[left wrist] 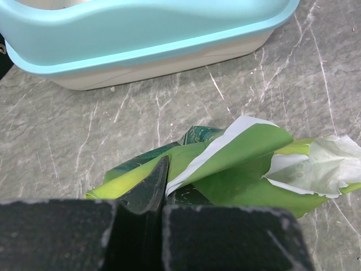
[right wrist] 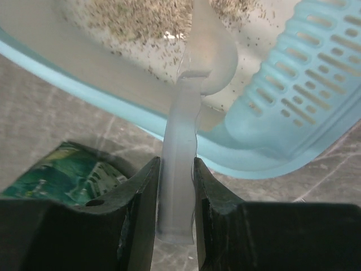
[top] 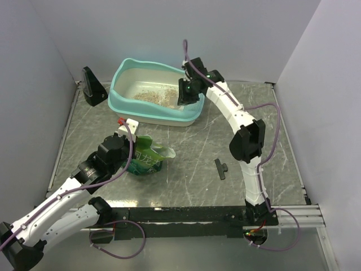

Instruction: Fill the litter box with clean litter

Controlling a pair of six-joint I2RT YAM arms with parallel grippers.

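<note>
Litter box [top: 152, 110] sits at the far side of the worktop [top: 192, 152], its long axis running left to right in the top view and its slotted end to the right. Clean litter [top: 155, 96] covers only a thin patch on the floor, centre to right, with cream floor bare around it, so we judge the fill partly done. Right fingers [top: 186, 95] are at the box's right near corner, closed narrow on the handle of a translucent scoop [right wrist: 181, 130]. In the right wrist view the scoop's long axis runs straight out from the fingers, over the turquoise rim and into the box. Its bowl sits above the inside, the granules lie just beyond it, and the slots are off to the right. Left fingers [top: 131, 153] are on the near side, well apart from the box, drawn almost together on the edge of a green pouch [left wrist: 242, 169]. The film looks pinched between them, though the contact is partly hidden. From the left fingers the box lies straight ahead, its near long wall broadside to them, and the pouch's torn mouth points to the right. We judge the right arm nearer to the litter, so spreading falls to the scoop. More pouring would need the left arm to carry the pouch up over the near rim.
</note>
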